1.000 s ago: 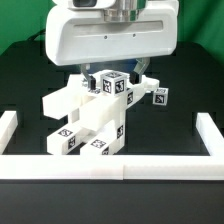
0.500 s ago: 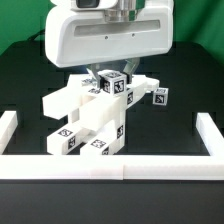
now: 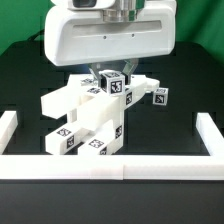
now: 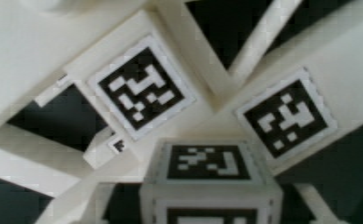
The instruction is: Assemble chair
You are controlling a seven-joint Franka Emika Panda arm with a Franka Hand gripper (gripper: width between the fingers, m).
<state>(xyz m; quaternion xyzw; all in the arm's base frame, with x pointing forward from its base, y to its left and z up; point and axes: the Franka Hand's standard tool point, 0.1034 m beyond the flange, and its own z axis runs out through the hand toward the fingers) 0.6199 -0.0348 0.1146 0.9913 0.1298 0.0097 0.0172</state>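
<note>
Lifting or twisting now could drag the whole chair (image 3: 88, 118) askew or pop a joint loose, since the gripper (image 3: 113, 77) looks pinched on its topmost tagged block. Matte white, built of chunky tagged bars and blocks, the chair stands mid-table just behind the border wall (image 3: 160, 166). A loose tagged block (image 3: 160, 97) lies beside it on the exterior view's right.

One gripper (image 3: 112, 76) in shot, one part-built chair (image 3: 85, 118), one small tagged block (image 3: 160, 97), one white border wall (image 3: 110, 166), three whole tags (image 4: 142, 85) in the wrist view.
</note>
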